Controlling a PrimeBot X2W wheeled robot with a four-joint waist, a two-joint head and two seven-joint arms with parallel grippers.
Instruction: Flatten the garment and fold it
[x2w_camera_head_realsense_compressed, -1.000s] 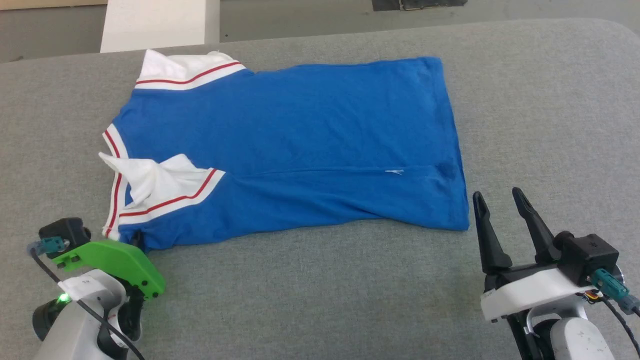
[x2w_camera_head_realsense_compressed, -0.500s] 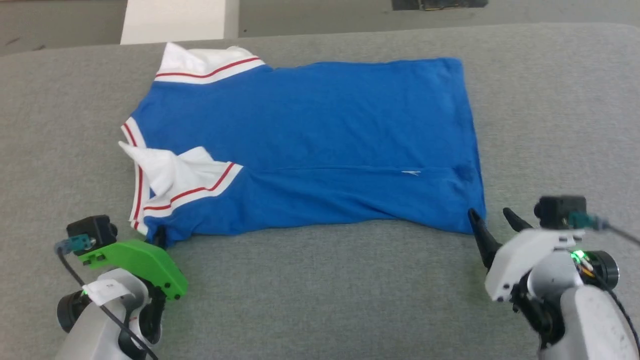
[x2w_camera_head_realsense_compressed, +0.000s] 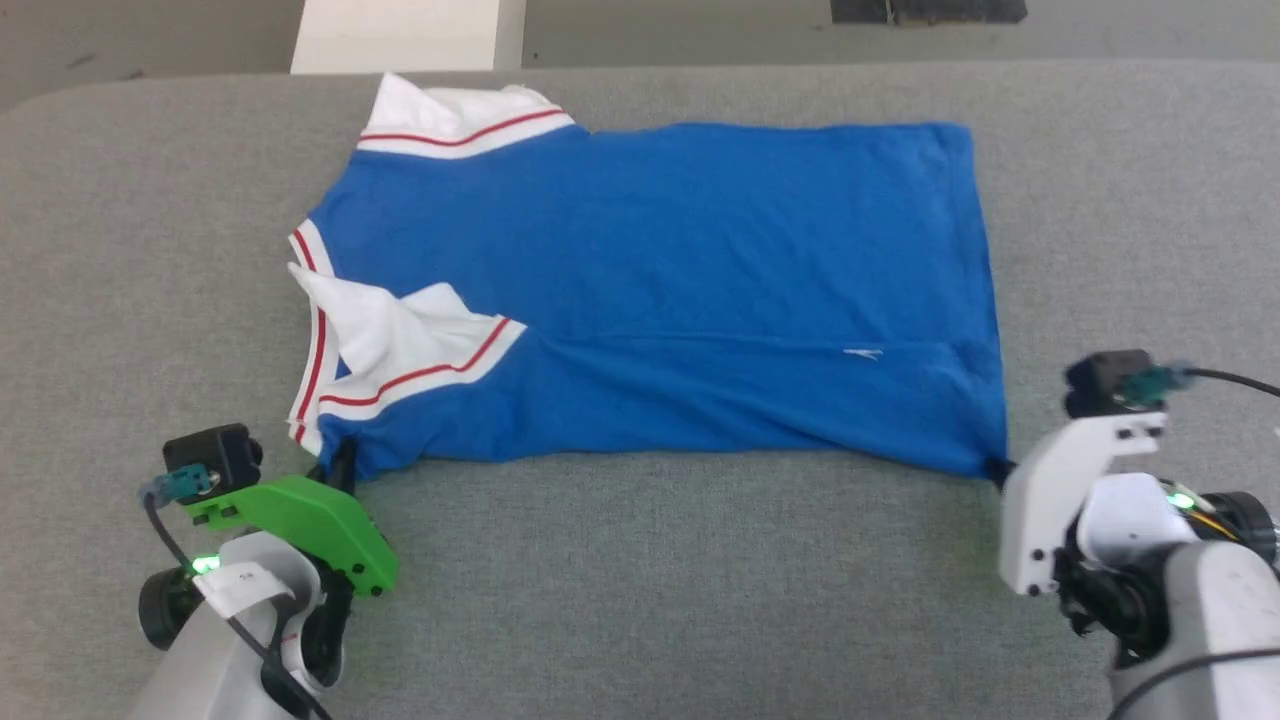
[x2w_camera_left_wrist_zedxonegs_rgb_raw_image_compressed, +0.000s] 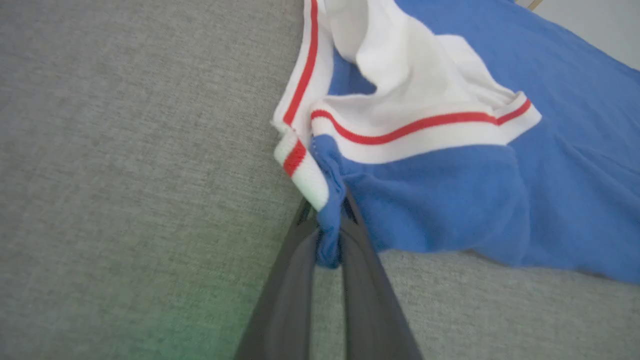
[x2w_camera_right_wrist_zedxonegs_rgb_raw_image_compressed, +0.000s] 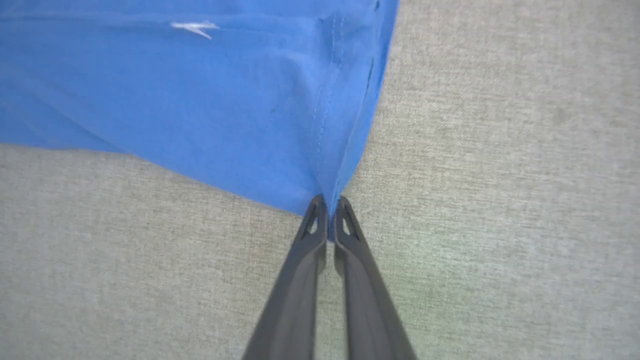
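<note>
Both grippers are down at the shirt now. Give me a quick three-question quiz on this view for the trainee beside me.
1. True or false: the right gripper is shut on the garment at its near hem corner.
2. What does the left gripper pinch? A) the far white sleeve B) blue cloth beside the red-striped trim C) nothing
3. Fill in: the garment lies on a ___ fabric surface.
Key: 1 true; 2 B; 3 grey.

garment (x2w_camera_head_realsense_compressed: 680, 290): you see it lying on the padded surface (x2w_camera_head_realsense_compressed: 700, 580)
left gripper (x2w_camera_head_realsense_compressed: 343, 457): at its near-left corner
right gripper (x2w_camera_head_realsense_compressed: 997, 470): at its near-right corner
</note>
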